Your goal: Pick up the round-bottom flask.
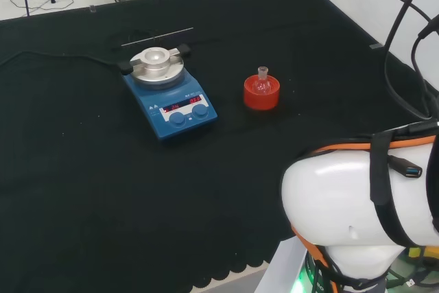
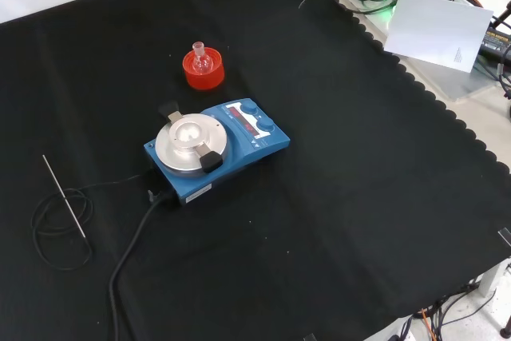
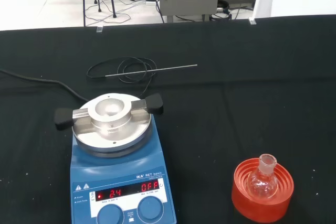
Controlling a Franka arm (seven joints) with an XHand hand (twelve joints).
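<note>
A small clear round-bottom flask (image 1: 262, 80) stands upright, neck up, in a red ribbed ring stand (image 1: 261, 94) on the black cloth. In the front view the flask (image 2: 200, 58) and its stand (image 2: 203, 72) sit just beyond the hotplate. The wrist view has the flask (image 3: 262, 179) in the stand (image 3: 262, 191) close by, beside the hotplate. Nothing touches the flask.
A blue hotplate stirrer (image 1: 169, 92) with a round metal top and black clamps stands left of the flask in the head view. A thin metal probe with coiled black cable (image 2: 64, 197) lies on the cloth. The arm's white link (image 1: 357, 204) fills the head view's lower right.
</note>
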